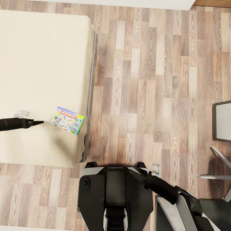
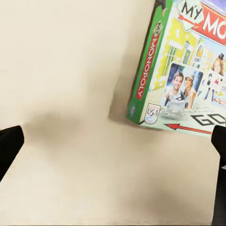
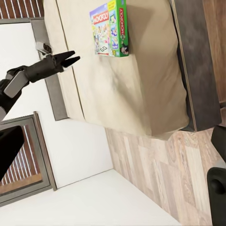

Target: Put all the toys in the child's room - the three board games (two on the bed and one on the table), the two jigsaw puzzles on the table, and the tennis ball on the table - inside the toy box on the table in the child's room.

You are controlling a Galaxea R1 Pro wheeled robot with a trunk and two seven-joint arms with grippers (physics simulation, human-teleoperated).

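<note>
The robot has a glossy black trunk [image 1: 115,192] with grey-white side panels. The left arm [image 1: 12,123] is a matte black tube narrowing to pointed black fingers [image 1: 38,122]. The right arm [image 1: 166,189] is black with light grey covers

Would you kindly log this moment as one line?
left gripper: open, short of Monopoly box | box: on bed, near edge | right gripper: unclear

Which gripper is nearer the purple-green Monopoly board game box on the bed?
Left. The left gripper hovers beside the purple-green Monopoly board game box, not touching. The right arm is folded by the trunk, over the floor.
</note>
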